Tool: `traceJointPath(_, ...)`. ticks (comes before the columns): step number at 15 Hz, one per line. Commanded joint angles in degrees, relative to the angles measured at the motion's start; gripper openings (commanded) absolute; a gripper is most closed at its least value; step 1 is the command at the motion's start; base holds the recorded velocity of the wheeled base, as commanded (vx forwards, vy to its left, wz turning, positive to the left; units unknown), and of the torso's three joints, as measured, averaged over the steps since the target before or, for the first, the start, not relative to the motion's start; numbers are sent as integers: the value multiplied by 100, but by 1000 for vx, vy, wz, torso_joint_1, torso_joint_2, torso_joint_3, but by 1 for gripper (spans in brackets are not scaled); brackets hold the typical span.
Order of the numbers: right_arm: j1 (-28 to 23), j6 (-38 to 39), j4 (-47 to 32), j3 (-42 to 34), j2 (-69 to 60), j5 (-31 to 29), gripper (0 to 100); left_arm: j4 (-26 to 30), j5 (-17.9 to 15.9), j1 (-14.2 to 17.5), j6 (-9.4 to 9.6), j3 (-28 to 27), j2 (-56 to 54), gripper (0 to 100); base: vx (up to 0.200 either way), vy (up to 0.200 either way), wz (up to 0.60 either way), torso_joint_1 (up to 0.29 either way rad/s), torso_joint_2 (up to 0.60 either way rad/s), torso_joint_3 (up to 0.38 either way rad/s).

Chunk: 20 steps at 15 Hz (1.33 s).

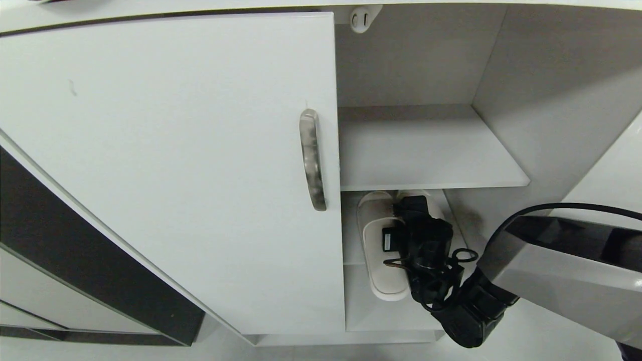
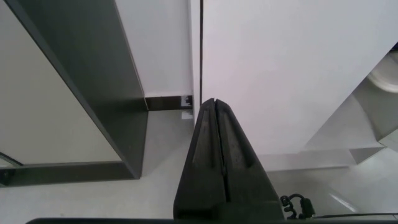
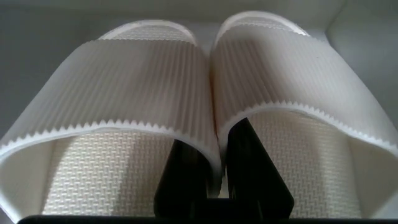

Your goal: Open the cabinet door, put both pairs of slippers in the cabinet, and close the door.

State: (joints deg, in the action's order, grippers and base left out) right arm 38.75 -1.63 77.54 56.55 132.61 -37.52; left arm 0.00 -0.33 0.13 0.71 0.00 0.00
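A pair of white ribbed slippers (image 1: 382,250) is held side by side in the cabinet's lower compartment (image 1: 371,316), toes pointing inward. My right gripper (image 1: 412,209) is over them, shut on the slippers (image 3: 143,81). In the right wrist view the right gripper (image 3: 217,171) pinches the two inner strap edges together. The cabinet's right half stands open. Its left door (image 1: 175,150) is closed, with a metal handle (image 1: 312,160) on it. My left gripper (image 2: 214,106) is shut on nothing, hanging above the floor in front of a white panel seam.
A white shelf (image 1: 426,150) spans the open compartment above the slippers, with nothing on it. A dark panel (image 1: 75,240) runs along the left of the white door. Pale floor (image 2: 161,143) lies in front of the cabinet.
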Motion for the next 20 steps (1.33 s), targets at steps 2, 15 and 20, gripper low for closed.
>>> traceJointPath(2, -131, -4, -257, 523, 107, -1, 0, 0, -2, 4, -18, 0, 9, 0, 0, 0, 0, 0, 0, 0)
traceJointPath(15, -465, -4, -512, 1148, 520, 105, 0, 0, -2, 4, -18, 0, 9, 0, 0, 0, 0, 0, 0, 0)
traceJointPath(20, -465, -4, -574, 1253, 573, 96, 100, 0, -2, 4, -18, 0, 9, 0, 0, 0, 0, 0, 0, 0)
